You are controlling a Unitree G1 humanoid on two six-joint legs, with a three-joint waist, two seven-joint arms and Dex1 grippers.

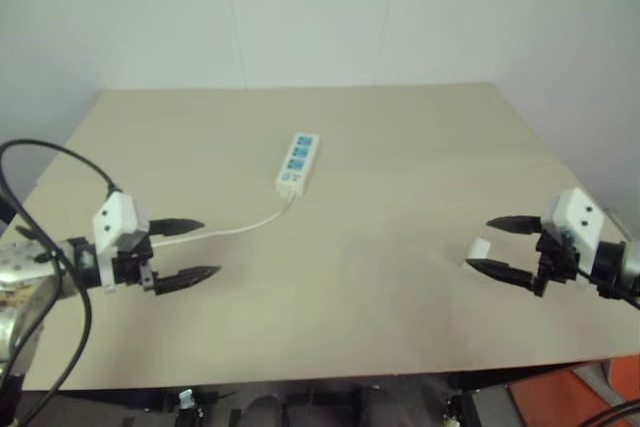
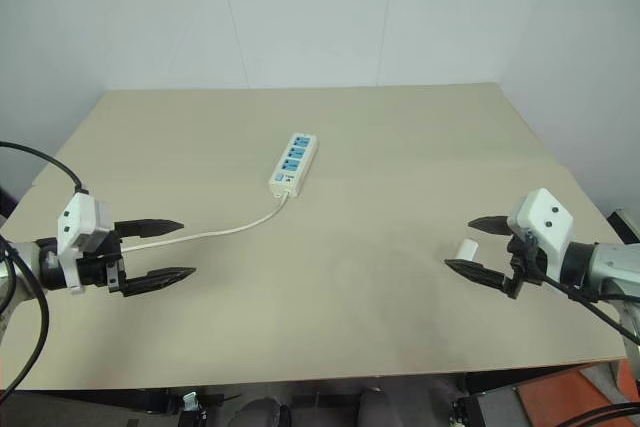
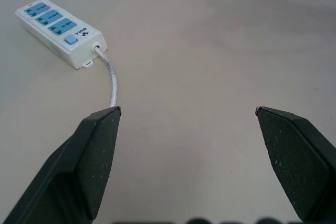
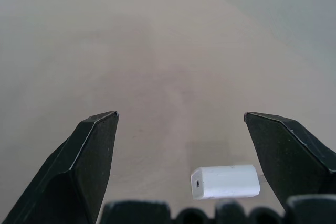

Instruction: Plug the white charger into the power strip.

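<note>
The power strip (image 1: pixel 297 162) lies flat near the middle of the beige table (image 1: pixel 400 147), three blue socket faces up, its thin white cord (image 1: pixel 250 226) trailing toward my left side. The small white charger (image 2: pixel 465 248) lies on the table at the right. My right gripper (image 2: pixel 468 245) hovers over it, open, the charger (image 4: pixel 226 181) seen between its fingers without touching them. At the left of the table my left gripper (image 1: pixel 203 250) is open and holds nothing, over the cord; the strip (image 3: pixel 59 31) lies ahead of it.
The table's front edge (image 1: pixel 330 377) runs nearer to me than both grippers, and its right edge is near my right arm. White walls stand behind the table. A black cable (image 1: pixel 50 152) loops over my left arm.
</note>
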